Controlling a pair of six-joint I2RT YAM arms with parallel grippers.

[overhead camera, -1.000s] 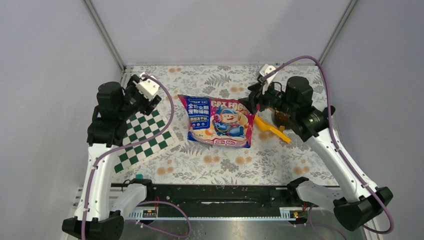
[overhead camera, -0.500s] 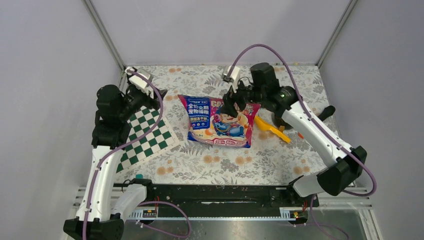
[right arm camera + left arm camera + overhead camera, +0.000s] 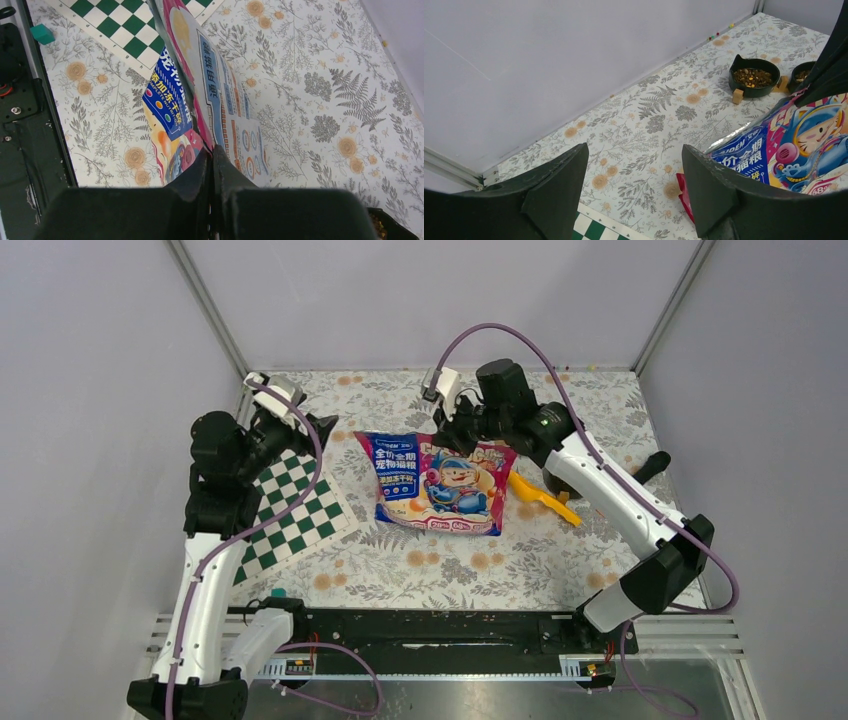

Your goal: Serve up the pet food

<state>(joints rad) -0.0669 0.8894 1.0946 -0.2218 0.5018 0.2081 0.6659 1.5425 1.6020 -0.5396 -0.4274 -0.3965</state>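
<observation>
The glossy pink-blue cat-food bag (image 3: 440, 485) lies mid-table, its far edge lifted. My right gripper (image 3: 452, 440) is shut on that far top edge; in the right wrist view the pinched bag (image 3: 210, 85) runs away from the closed gripper (image 3: 212, 150). Pet food (image 3: 751, 77) shows as brown kibble in a black bowl (image 3: 755, 89) beyond the bag (image 3: 794, 150). My left gripper (image 3: 635, 150) is open and holds nothing, hovering over the floral cloth just left of the bag's corner, at the board's far end (image 3: 318, 430).
A green-white chessboard mat (image 3: 290, 515) lies left of the bag. An orange scoop (image 3: 540, 497) lies right of it. A second black bowl (image 3: 801, 75) sits beside the first. A teal block (image 3: 278, 593) rests near the front rail. Walls close the back and sides.
My right arm swung left from the scoop and bowls to the bag's far edge, and its jaws went from open to shut on it. The left gripper shifted slightly toward the back.
</observation>
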